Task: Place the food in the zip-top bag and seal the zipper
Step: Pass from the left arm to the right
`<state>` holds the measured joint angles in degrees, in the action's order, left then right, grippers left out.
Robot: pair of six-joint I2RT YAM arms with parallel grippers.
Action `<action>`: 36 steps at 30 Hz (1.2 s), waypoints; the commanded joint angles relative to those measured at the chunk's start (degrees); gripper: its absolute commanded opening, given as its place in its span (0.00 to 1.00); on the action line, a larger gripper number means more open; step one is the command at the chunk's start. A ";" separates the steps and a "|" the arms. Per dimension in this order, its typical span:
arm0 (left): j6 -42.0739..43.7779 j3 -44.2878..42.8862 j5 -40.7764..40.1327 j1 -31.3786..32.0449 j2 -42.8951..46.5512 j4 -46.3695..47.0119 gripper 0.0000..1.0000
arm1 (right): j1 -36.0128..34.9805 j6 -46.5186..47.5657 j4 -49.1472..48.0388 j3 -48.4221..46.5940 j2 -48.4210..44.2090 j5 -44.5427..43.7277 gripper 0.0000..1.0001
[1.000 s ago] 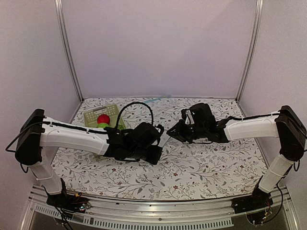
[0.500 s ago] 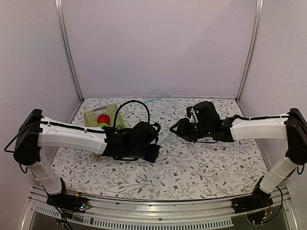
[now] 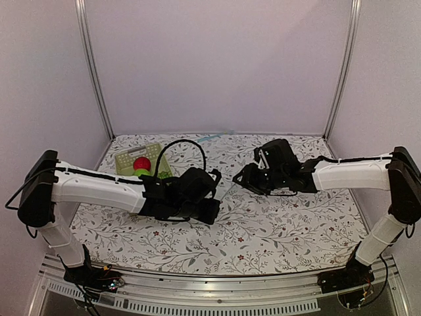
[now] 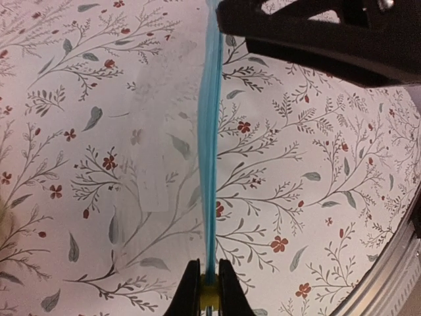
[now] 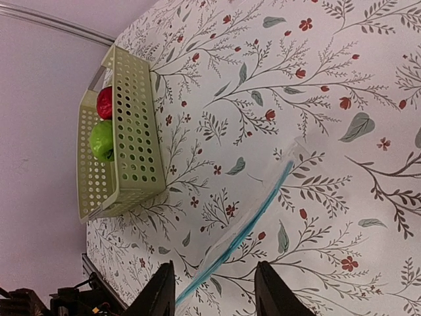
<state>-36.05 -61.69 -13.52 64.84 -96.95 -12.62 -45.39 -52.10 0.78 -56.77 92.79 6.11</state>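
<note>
The zip-top bag [image 4: 158, 164] is thin clear plastic film, its zipper [image 4: 210, 131] smooth blue plastic. The red apple [image 5: 104, 103] and green apple [image 5: 100, 140] are glossy, the basket [image 5: 135, 145] matt plastic.

A pale green plastic basket [image 3: 128, 160] with many round holes in its walls stands at the far left part of the counter [image 3: 283, 224]. The counter is covered by a white cloth [image 4: 99, 99] printed with grey leaves and small red flowers. Two metal posts [image 3: 92, 66] rise at the back corners, before a plain lilac wall [image 3: 217, 66]. A metal rail [image 3: 217, 286] runs along the near edge.
</note>
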 commanded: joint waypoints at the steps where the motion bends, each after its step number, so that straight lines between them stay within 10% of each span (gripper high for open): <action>1: 0.82 1.83 2.17 -0.59 2.46 3.41 0.00 | -0.31 0.85 0.32 -2.37 2.55 1.27 0.39; 11: 2.35 5.18 7.68 -0.59 4.33 9.28 0.05 | -0.33 0.80 -0.17 -2.49 2.62 2.73 0.10; 18: 2.06 4.87 11.58 -1.43 7.67 10.12 0.72 | -0.36 2.85 0.04 -1.22 -2.39 5.74 0.04; 36: -5.61 1.01 23.68 -5.63 1.87 20.62 0.77 | -1.88 7.07 7.41 0.35 -12.18 5.65 0.04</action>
<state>-39.22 -59.94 6.66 60.53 -93.91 1.96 -46.68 -46.61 5.78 -57.25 82.08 12.45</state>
